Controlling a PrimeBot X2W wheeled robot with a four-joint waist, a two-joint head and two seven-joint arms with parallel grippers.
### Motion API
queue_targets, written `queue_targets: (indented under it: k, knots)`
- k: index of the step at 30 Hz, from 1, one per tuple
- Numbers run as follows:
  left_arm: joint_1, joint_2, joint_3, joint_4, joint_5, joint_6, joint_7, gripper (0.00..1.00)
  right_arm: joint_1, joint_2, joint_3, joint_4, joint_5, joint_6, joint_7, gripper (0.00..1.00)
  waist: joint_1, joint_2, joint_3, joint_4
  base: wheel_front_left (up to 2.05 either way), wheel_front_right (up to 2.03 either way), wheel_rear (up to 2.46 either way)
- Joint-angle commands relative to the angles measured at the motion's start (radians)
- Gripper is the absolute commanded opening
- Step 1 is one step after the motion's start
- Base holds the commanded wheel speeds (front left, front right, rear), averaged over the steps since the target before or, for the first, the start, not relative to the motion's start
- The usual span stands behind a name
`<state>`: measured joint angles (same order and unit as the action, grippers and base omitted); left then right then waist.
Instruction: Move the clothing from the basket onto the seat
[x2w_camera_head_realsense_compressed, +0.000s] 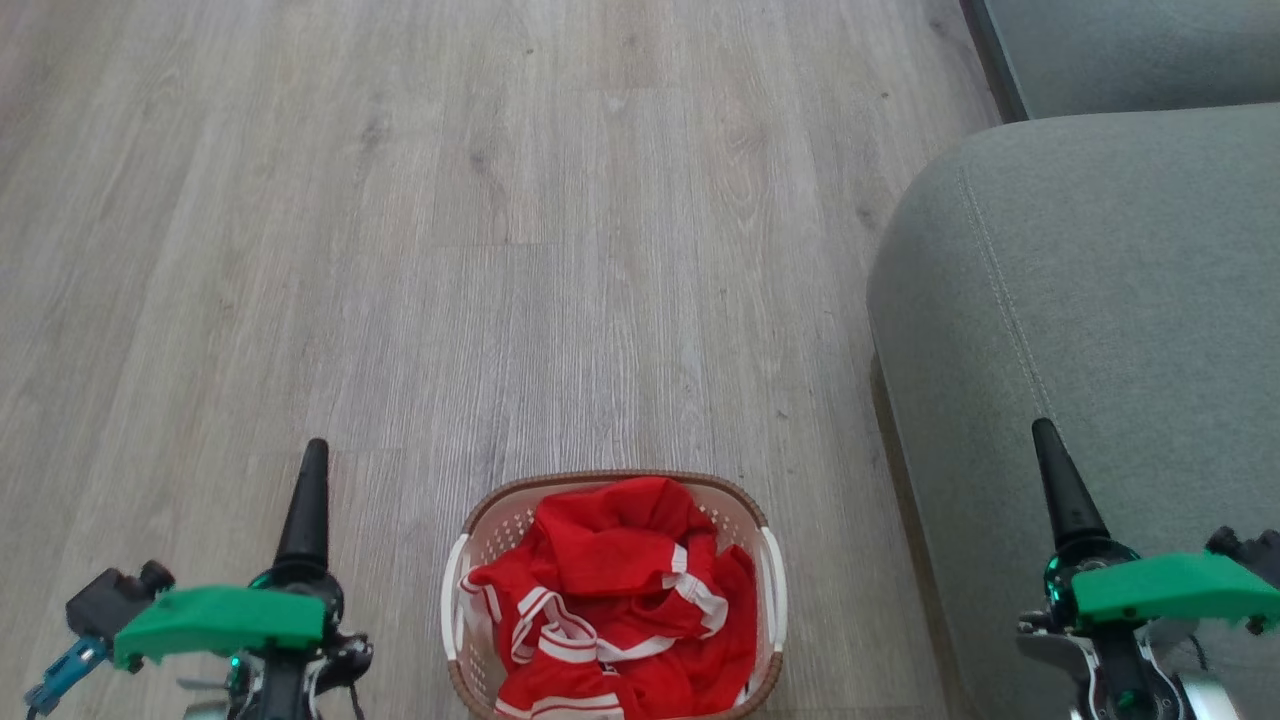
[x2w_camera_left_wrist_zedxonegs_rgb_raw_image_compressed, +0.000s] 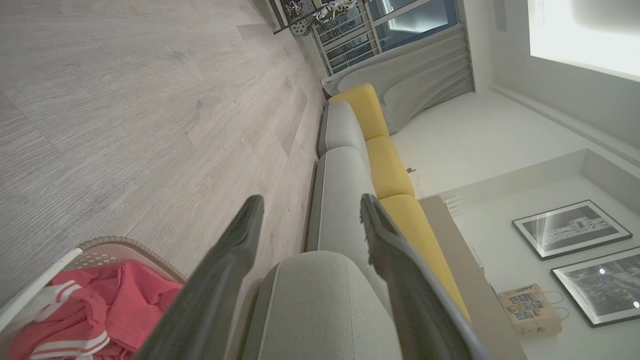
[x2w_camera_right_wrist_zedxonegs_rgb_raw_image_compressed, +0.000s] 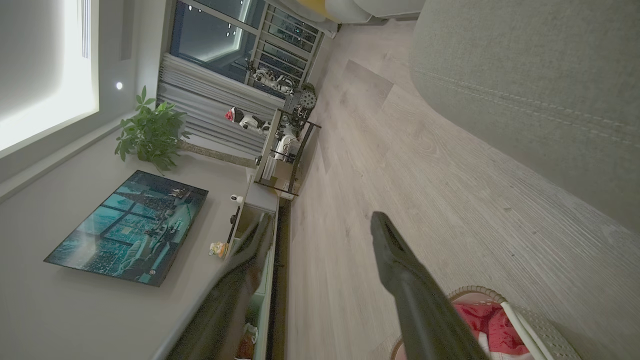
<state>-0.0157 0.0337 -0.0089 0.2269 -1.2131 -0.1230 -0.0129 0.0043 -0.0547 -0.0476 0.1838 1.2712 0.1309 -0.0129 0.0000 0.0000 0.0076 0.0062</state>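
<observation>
The cream basket (x2w_camera_head_realsense_compressed: 620, 480) stands on the floor at the bottom middle of the head view, heaped with red clothing (x2w_camera_head_realsense_compressed: 620, 585) with white stripes. The big grey seat (x2w_camera_head_realsense_compressed: 1100, 300) lies to its right. My left gripper (x2w_camera_head_realsense_compressed: 314, 460) hovers left of the basket and my right gripper (x2w_camera_head_realsense_compressed: 1048, 445) hovers over the seat's front part. In the left wrist view my left gripper (x2w_camera_left_wrist_zedxonegs_rgb_raw_image_compressed: 311, 202) is open and empty, with the basket (x2w_camera_left_wrist_zedxonegs_rgb_raw_image_compressed: 102, 246), clothing (x2w_camera_left_wrist_zedxonegs_rgb_raw_image_compressed: 115, 300) and seat (x2w_camera_left_wrist_zedxonegs_rgb_raw_image_compressed: 320, 300) beyond it. My right gripper (x2w_camera_right_wrist_zedxonegs_rgb_raw_image_compressed: 322, 222) is open too, with the basket (x2w_camera_right_wrist_zedxonegs_rgb_raw_image_compressed: 530, 320) at the lower right.
Pale wood floor (x2w_camera_head_realsense_compressed: 500, 250) spreads ahead and to the left. Another grey cushion (x2w_camera_head_realsense_compressed: 1130, 50) sits at the far right. Yellow back cushions (x2w_camera_left_wrist_zedxonegs_rgb_raw_image_compressed: 385, 165) line the sofa. A low cabinet (x2w_camera_right_wrist_zedxonegs_rgb_raw_image_compressed: 260, 210), a television (x2w_camera_right_wrist_zedxonegs_rgb_raw_image_compressed: 130, 225) and a plant (x2w_camera_right_wrist_zedxonegs_rgb_raw_image_compressed: 150, 130) stand along the opposite wall.
</observation>
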Motion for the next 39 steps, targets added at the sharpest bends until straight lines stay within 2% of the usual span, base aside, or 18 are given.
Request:
queue_targets:
  k: [1,11,25,39]
  knots:
    - [-0.053,0.012,0.005,-0.045,0.04,-0.002,-0.015,1.0,-0.04,-0.017,0.011,-0.048,-0.035,0.0,-0.013,1.0,0.0,0.0,0.001,0.0,0.0,0.0,0.0]
    - [-0.057,0.022,-0.022,-0.05,0.262,0.015,-0.045,1.0,-0.034,-0.027,0.027,-0.061,-0.225,0.0,-0.043,1.0,0.0,0.0,0.001,0.0,0.0,0.0,0.0]
    - [-0.065,0.021,-0.043,-0.067,0.446,0.017,-0.085,1.0,-0.032,-0.031,0.051,-0.081,-0.424,0.0,-0.084,1.0,0.0,0.0,0.005,-0.001,0.0,0.0,0.0]
    - [-0.073,0.02,-0.059,-0.088,0.599,0.016,-0.123,1.0,-0.03,-0.038,0.071,-0.099,-0.57,0.0,-0.122,1.0,0.0,0.0,0.006,0.003,0.0,0.0,0.0]
